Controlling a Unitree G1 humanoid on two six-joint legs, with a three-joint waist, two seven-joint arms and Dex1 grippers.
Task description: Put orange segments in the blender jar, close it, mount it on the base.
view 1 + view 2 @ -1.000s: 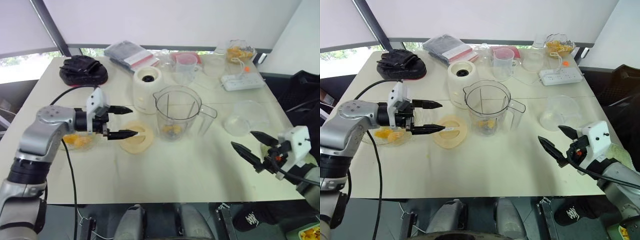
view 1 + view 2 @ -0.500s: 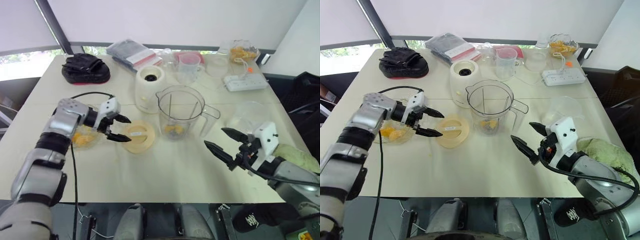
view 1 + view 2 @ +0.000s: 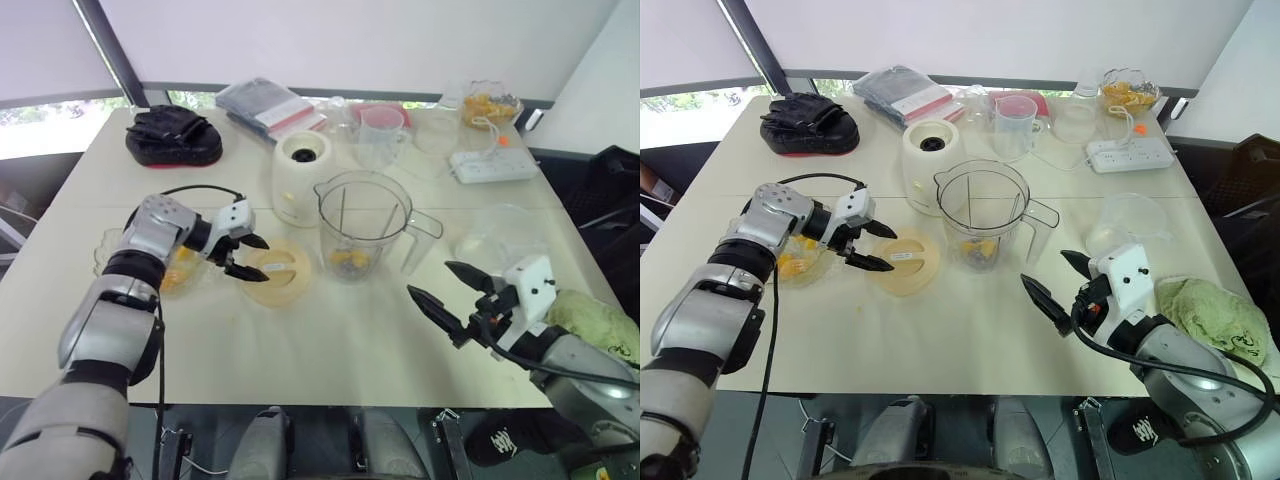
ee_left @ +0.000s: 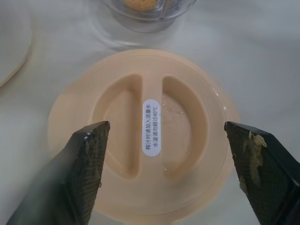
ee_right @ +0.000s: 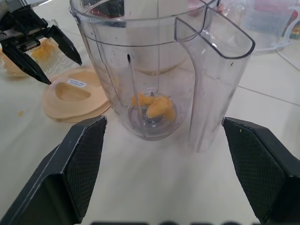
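- The left arm (image 3: 105, 320) wore silver-grey shells with black joints, and the black left cable (image 3: 161, 380) ran down it.
- The white left block (image 3: 236, 214) sat behind the left gripper (image 3: 262, 259); its black left fingers (image 4: 255, 164) tapered to points and were flecked with pale yellow.
- The right arm (image 3: 1185, 365) was silver-grey too, trailed by the black right cable (image 3: 1120, 347).
- The right gripper (image 3: 1043, 266) carried the white right block (image 3: 1122, 272), dotted dark; its black right fingers (image 5: 79, 164) were finely cross-hatched.

The clear plastic blender jar (image 3: 358, 225) is stood upright and uncovered mid-table, with a few orange segments (image 5: 154, 107) seen at the bottom. Its round peach-coloured lid (image 4: 143, 136) is laid flat just beside it, and the cream cylindrical base (image 3: 300, 175) is parked just behind both.
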